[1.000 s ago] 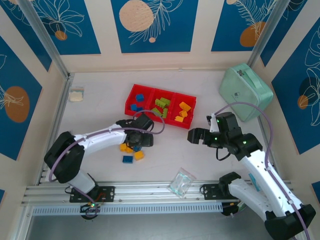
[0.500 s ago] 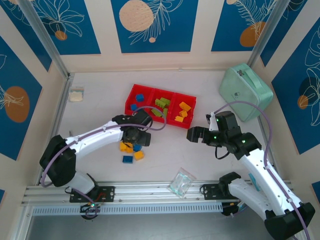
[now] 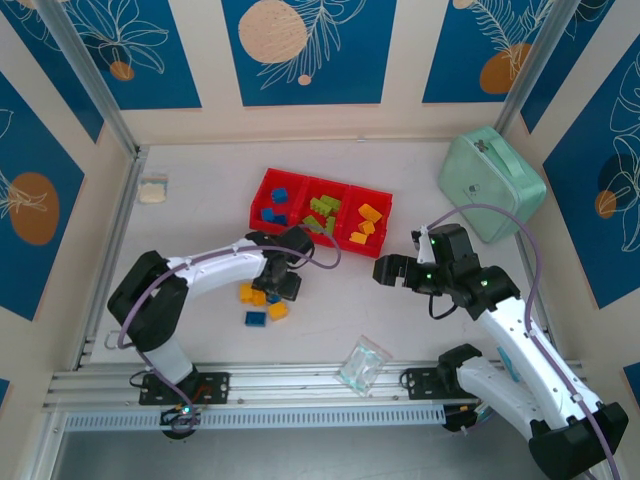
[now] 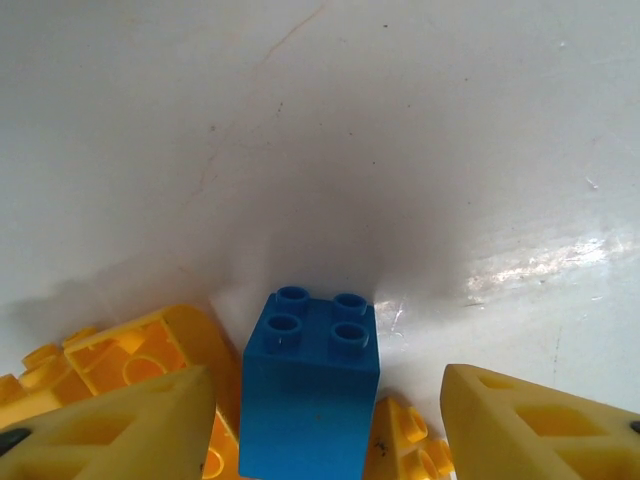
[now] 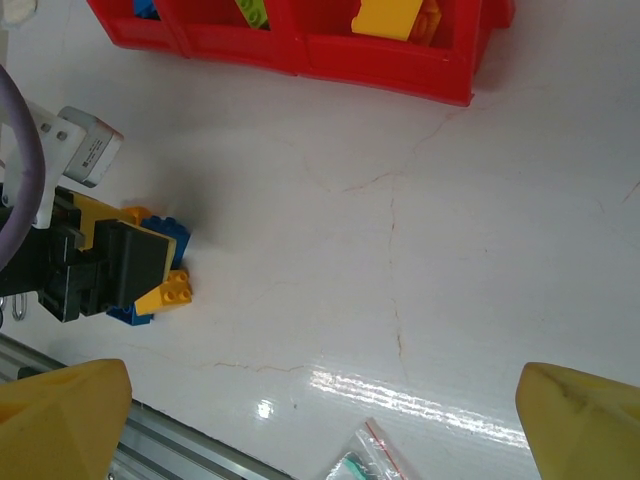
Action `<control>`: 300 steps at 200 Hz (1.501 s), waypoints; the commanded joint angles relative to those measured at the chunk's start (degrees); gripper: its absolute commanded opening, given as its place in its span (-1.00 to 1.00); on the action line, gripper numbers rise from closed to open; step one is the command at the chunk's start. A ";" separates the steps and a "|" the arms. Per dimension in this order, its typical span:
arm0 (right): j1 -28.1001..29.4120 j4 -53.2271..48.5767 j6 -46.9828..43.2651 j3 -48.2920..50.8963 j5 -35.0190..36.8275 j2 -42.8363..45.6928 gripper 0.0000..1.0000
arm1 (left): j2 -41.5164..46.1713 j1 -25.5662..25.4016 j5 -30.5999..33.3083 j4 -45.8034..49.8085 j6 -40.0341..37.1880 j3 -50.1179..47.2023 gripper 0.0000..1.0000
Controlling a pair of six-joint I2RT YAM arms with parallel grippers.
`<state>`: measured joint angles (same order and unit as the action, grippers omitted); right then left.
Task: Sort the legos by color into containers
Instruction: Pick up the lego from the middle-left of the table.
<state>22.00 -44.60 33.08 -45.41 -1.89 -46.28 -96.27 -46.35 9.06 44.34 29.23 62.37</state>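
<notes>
One blue lego (image 4: 310, 385) between the wide-spread left tool (image 4: 325, 400), newly turned, right tool (image 5: 320, 400) wide, unmoved

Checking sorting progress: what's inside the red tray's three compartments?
In the tray, the left compartment holds blue bricks, the middle green bricks, the right yellow bricks. The left arm covers the near edge of the left and middle ones, hiding anything there.

Logged a turn at the left gripper (image 3: 283, 283): swivelled almost on the spot in front of the red tray's (image 3: 257, 203) near wall, still over the loose legos. Now set astride a blue lego (image 4: 310, 385), fingers (image 4: 110, 430) apart on either side. Also noted the left elbow swung inward toward the table's middle.
</notes>
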 commanded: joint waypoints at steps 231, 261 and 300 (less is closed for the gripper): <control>-0.06 -1.50 -0.60 -2.51 1.19 -0.46 0.98 | -1.94 3.40 1.82 -2.73 -5.55 5.48 -0.80; -0.01 -1.59 -1.08 -2.83 1.44 -0.48 0.98 | -0.39 10.10 4.31 -1.88 -7.30 13.21 -0.82; -0.20 -1.71 -1.60 -2.64 1.20 -0.31 0.98 | -5.84 20.58 -3.92 -6.46 -8.56 24.49 -0.72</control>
<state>22.00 -45.87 32.60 -46.57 -0.62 -46.83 -98.74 -30.24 8.88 39.22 22.35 79.92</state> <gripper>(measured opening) 0.990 0.322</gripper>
